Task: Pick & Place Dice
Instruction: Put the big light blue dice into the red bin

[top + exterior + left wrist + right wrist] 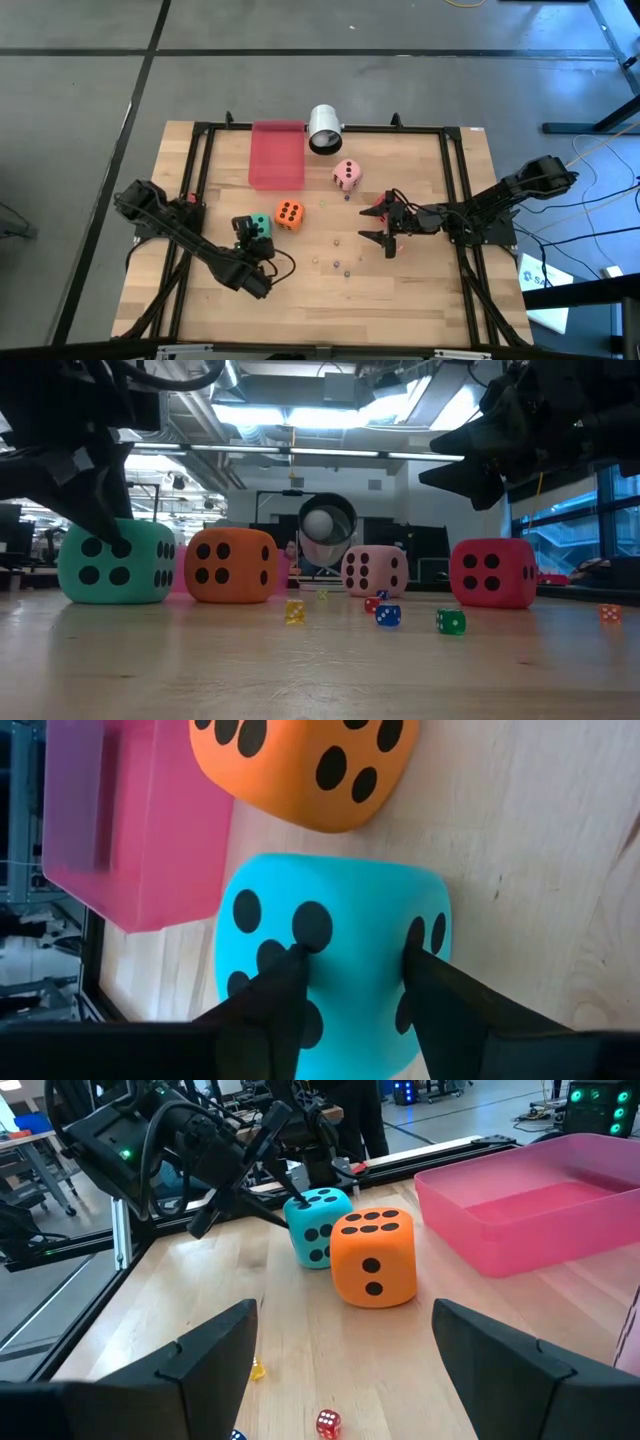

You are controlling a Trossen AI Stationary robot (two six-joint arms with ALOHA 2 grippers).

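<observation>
Four dice sit on the wooden table. The green die (260, 221) (115, 563) stands next to the orange die (289, 214) (232, 565). The pink die (347, 175) (374, 571) is farther back. The red die (492, 572) is mostly hidden under my right gripper in the high view. My left gripper (247, 229) (355, 970) is at the green die, fingers apart. My right gripper (388, 222) (345, 1370) hovers wide open above the table right of centre, touching nothing. My left gripper comes slanting down from the table's left side. Both fingertips (298, 960) lie against the green die's pipped faces (350, 935), one on each side of an edge. The die rests flat on the table. Whether the fingers pinch it, I cannot tell.
A pink tray (277, 153) (540, 1210) lies at the far edge, with a white cylinder (325, 130) on its side beside it. Several tiny dice (388, 616) are scattered mid-table between the arms. A black frame (455, 180) borders the table.
</observation>
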